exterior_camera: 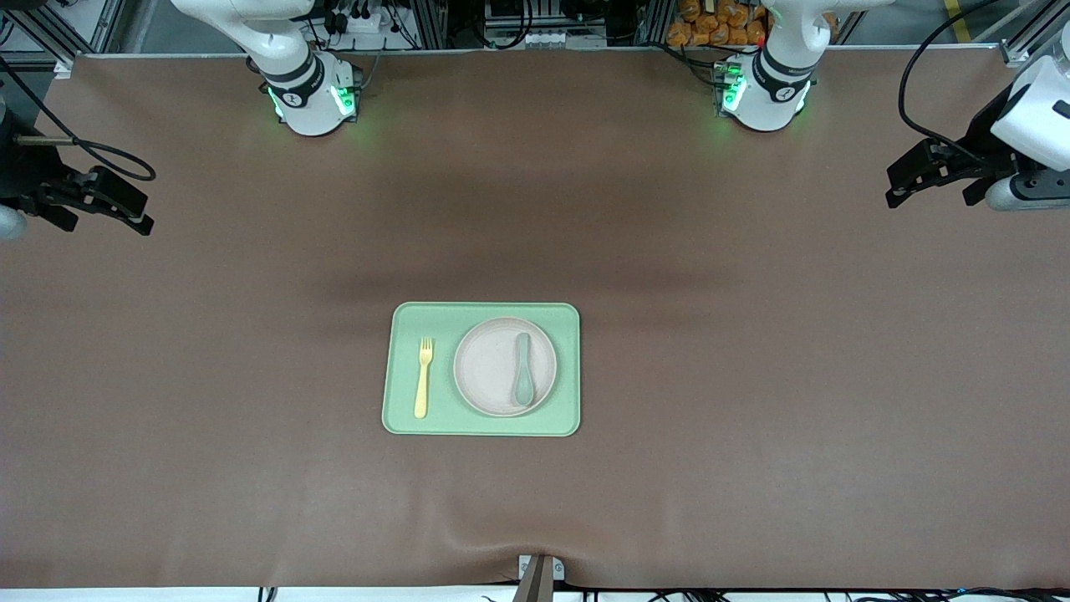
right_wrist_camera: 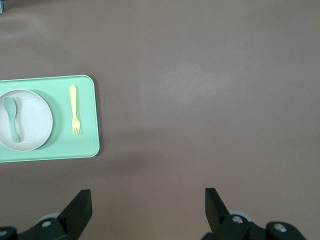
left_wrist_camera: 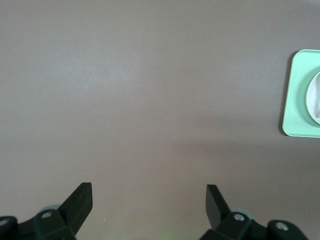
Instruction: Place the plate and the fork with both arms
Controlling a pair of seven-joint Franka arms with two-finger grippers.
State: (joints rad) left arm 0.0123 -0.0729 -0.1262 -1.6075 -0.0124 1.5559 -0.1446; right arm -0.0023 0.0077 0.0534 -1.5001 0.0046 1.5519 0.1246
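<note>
Tray setting at mid-table, both arms waiting at the table's ends.

The table [exterior_camera: 752, 376] carries a green tray [exterior_camera: 481, 422], taken here as the landmark. The left arm [exterior_camera: 1032, 117] waits well away from the tray at its own end of the table; the right arm [exterior_camera: 17, 192] does likewise at its end. The left gripper [exterior_camera: 907, 180] and right gripper [exterior_camera: 125, 209] hang over bare table, fingers spread and holding nothing. The plate [exterior_camera: 489, 368] lies on the tray, toward the left arm's end. A spoon [exterior_camera: 523, 368] rests in the plate. The fork [exterior_camera: 424, 378] lies on the tray just beside the plate, toward the right arm's end, apart from it.
</note>
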